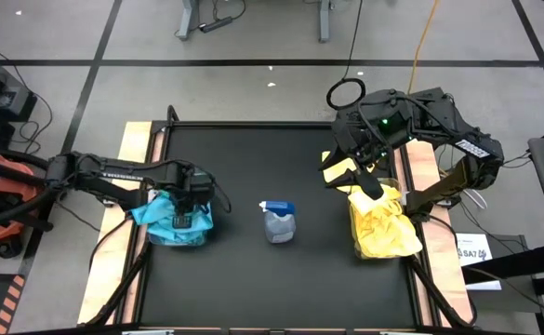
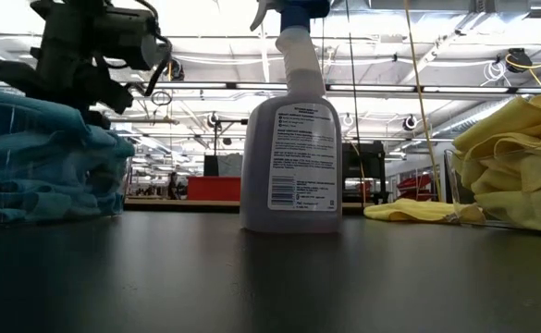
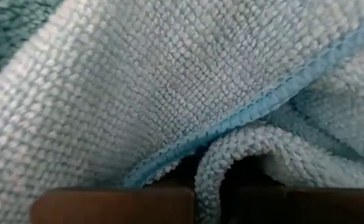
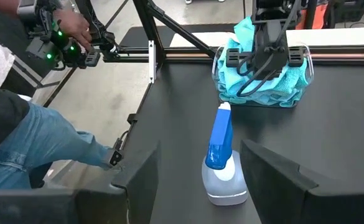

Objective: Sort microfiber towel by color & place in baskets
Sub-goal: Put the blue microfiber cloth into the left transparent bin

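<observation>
The left gripper [image 1: 182, 220] is down in the left basket [image 4: 224, 62], jaws pressed together among blue towels [image 1: 165, 216]. The right gripper [image 1: 363, 169] hovers over a yellow towel [image 1: 341, 173] beside the right basket's yellow pile [image 1: 383, 228], jaws spread, empty.

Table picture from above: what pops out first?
Two bright heaps pop out: teal towels piled in a clear basket on the table's left side, with the left gripper pressed down into them, and yellow towels heaped on the right edge under the right gripper. Between them stands a grey spray bottle with a blue top.
</observation>
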